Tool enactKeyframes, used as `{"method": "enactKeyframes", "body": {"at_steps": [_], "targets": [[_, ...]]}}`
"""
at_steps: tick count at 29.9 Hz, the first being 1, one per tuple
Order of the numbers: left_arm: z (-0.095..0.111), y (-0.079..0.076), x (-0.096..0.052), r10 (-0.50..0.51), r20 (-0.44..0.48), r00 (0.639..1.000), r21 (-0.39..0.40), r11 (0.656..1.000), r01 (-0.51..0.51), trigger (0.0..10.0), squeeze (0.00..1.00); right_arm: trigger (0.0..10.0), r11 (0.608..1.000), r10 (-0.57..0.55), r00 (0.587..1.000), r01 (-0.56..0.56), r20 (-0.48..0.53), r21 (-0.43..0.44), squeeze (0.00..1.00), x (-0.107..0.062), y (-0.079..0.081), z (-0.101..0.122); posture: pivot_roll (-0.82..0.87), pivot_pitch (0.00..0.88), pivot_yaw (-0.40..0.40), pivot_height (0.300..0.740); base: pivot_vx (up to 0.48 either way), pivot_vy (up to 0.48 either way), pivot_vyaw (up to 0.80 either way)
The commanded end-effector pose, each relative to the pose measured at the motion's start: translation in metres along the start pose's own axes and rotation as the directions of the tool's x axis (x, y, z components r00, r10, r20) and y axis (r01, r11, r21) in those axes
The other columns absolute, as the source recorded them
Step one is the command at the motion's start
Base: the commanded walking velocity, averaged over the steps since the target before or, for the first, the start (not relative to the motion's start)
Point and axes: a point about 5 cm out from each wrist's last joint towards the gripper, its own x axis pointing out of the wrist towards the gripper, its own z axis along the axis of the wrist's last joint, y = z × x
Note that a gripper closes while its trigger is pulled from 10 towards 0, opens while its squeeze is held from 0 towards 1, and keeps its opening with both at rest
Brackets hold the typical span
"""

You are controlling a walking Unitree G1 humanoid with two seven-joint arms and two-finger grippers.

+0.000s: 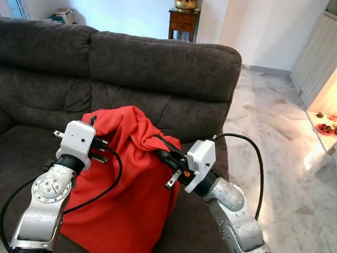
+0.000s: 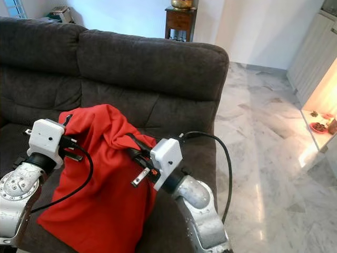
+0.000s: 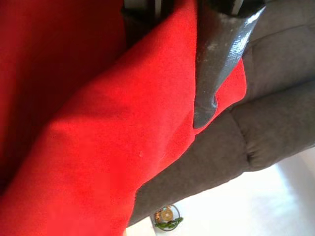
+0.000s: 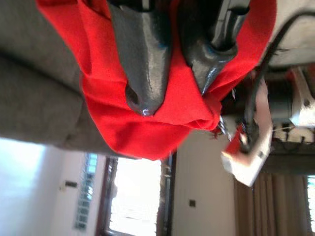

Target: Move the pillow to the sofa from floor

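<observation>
1. Nearest me, low in the frame, my two silver arms come up on either side of the red pillow (image 1: 126, 174). My left gripper (image 1: 100, 149) sits at the pillow's left edge, mid-left of the frame; its wrist view has a fold of red cloth lying between the two black fingers (image 3: 214, 64), so I judge it is pinching the pillow.
2. My right gripper (image 1: 163, 153) is at centre frame, its fingers pressed together on a bunched ridge of the pillow's upper right edge, red cloth squeezed between them.
3. The pillow already rests on the dark grey sofa (image 1: 158, 68), slumped on the seat cushion with its top leaning toward the backrest. The lift from the floor looks done. What is left, I think, is letting go with both grippers and drawing the arms back without dragging the cloth.
4. A black cable (image 1: 113, 174) from my left wrist loops across the pillow's front and could snag it.
5. Further off, the marble floor (image 1: 274, 121) runs to the right, and a wooden side table (image 1: 182, 22) stands behind the sofa at top centre.
</observation>
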Motion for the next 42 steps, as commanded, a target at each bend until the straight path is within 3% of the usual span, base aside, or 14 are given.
{"method": "enactKeyframes", "body": {"at_steps": [1, 3, 8, 11, 15, 18, 20, 22, 26, 37, 38, 39, 40, 42], "targets": [[0.009, -0.012, 0.0, -0.109, 0.042, 0.993, -0.08, 0.99, 0.112, 10.0, 0.0, 10.0, 0.996, 0.07, 0.995, -0.066, 0.074, -0.06, 0.0, 0.02, 0.007, 0.016, 0.08, 0.079, -0.033, 0.74, 0.0, 0.0, 0.0], [0.012, -0.013, -0.003, -0.171, 0.037, 0.985, -0.147, 0.974, 0.175, 10.0, 0.0, 10.0, 0.995, 0.07, 0.994, -0.063, 0.086, -0.076, 0.0, 0.027, 0.003, 0.019, 0.09, 0.079, -0.035, 0.74, 0.0, 0.0, 0.0], [0.01, -0.014, -0.015, -0.371, -0.027, 0.928, -0.177, 0.916, 0.361, 10.0, 0.0, 10.0, 0.993, 0.028, 0.995, -0.017, 0.093, -0.115, 0.0, 0.041, -0.009, 0.021, 0.1, 0.085, -0.04, 0.74, 0.0, 0.0, 0.0], [0.02, -0.009, -0.02, -0.45, -0.013, 0.893, -0.236, 0.869, 0.434, 10.0, 0.0, 10.0, 0.988, -0.009, 0.997, 0.021, 0.083, -0.154, 0.0, 0.053, -0.019, 0.021, 0.1, 0.086, -0.042, 0.74, 0.0, 0.0, 0.0], [0.027, -0.005, -0.023, -0.486, -0.009, 0.874, -0.26, 0.845, 0.467, 10.0, 0.0, 10.0, 0.982, -0.042, 0.995, 0.057, 0.091, -0.178, 0.0, 0.06, -0.026, 0.024, 0.1, 0.088, -0.043, 0.74, 0.0, 0.0, 0.0], [0.025, 0.008, -0.023, -0.439, -0.034, 0.898, -0.22, 0.879, 0.422, 10.0, 0.0, 10.0, 0.976, -0.085, 0.991, 0.104, 0.103, -0.193, 0.0, 0.066, -0.033, 0.027, 0.11, 0.088, -0.044, 0.74, 0.0, 0.0, 0.0], [0.019, 0.029, -0.022, -0.319, -0.063, 0.946, -0.194, 0.933, 0.302, 10.0, 0.0, 10.0, 0.97, -0.105, 0.988, 0.126, 0.11, -0.207, 0.0, 0.068, -0.036, 0.029, 0.11, 0.094, -0.045, 0.74, 0.0, 0.0, 0.0], [0.018, 0.035, -0.022, -0.276, -0.067, 0.959, -0.186, 0.948, 0.26, 10.0, 0.0, 10.0, 0.968, -0.119, 0.986, 0.141, 0.115, -0.208, 0.0, 0.069, -0.039, 0.029, 0.11, 0.095, -0.045, 0.74, 0.0, 0.0, 0.0], [0.022, 0.039, -0.022, -0.229, -0.062, 0.971, -0.185, 0.959, 0.214, 10.0, 0.0, 10.0, 0.959, -0.147, 0.979, 0.176, 0.143, -0.223, 0.0, 0.075, -0.045, 0.034, 0.12, 0.097, -0.047, 0.74, 0.0, 0.0, 0.0], [0.013, 0.048, -0.022, -0.146, -0.099, 0.984, -0.123, 0.983, 0.133, 10.0, 0.0, 10.0, 0.964, -0.132, 0.98, 0.162, 0.147, -0.212, 0.0, 0.077, -0.042, 0.029, 0.12, 0.095, -0.049, 0.74, 0.0, 0.0, 0.0], [0.012, 0.047, -0.022, -0.144, -0.101, 0.984, -0.124, 0.984, 0.131, 10.0, 0.84, 10.0, 0.965, -0.136, 0.98, 0.165, 0.146, -0.205, 0.42, 0.077, -0.042, 0.028, 0.12, 0.095, -0.049, 0.74, 0.0, 0.0, 0.0], [0.012, 0.047, -0.022, -0.143, -0.103, 0.984, -0.125, 0.984, 0.13, 10.0, 0.84, 10.0, 0.966, -0.139, 0.979, 0.167, 0.146, -0.2, 0.42, 0.077, -0.042, 0.028, 0.12, 0.096, -0.049, 0.74, 0.0, 0.0, 0.0], [0.011, 0.046, -0.021, -0.141, -0.102, 0.985, -0.126, 0.984, 0.128, 10.0, 1.0, 10.0, 0.966, -0.142, 0.979, 0.169, 0.144, -0.195, 1.0, 0.076, -0.043, 0.027, 0.12, 0.095, -0.05, 0.74, 0.0, 0.0, 0.0], [0.012, 0.041, -0.02, -0.146, -0.093, 0.985, -0.134, 0.982, 0.133, 10.0, 1.0, 10.0, 0.964, -0.136, 0.982, 0.161, 0.131, -0.21, 1.0, 0.076, -0.042, 0.024, 0.12, 0.097, -0.052, 0.74, 0.0, 0.0, 0.0]]}}
